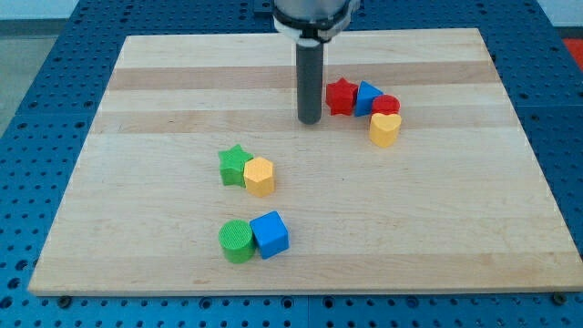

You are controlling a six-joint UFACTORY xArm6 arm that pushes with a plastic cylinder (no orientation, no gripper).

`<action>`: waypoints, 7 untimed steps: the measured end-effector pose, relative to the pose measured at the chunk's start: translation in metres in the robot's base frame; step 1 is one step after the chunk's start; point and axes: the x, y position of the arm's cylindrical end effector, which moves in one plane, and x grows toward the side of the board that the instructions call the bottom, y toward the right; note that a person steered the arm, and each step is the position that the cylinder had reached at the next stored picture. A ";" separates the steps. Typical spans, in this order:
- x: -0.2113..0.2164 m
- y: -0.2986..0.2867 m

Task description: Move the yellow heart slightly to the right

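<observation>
The yellow heart (385, 129) lies right of the board's middle, touching the red cylinder (386, 105) just above it. A blue triangle (368, 97) and a red star (341, 96) sit in a row to the left of that cylinder. My tip (311, 120) rests on the board left of the red star and up-left of the yellow heart, with a clear gap between it and the heart.
A green star (234, 166) and a yellow hexagon (260, 176) touch each other at the middle left. A green cylinder (237, 241) and a blue cube (270, 234) touch lower down. The wooden board (146, 118) ends on a blue perforated table.
</observation>
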 end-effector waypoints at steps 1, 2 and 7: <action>0.014 0.011; 0.014 0.033; 0.016 0.066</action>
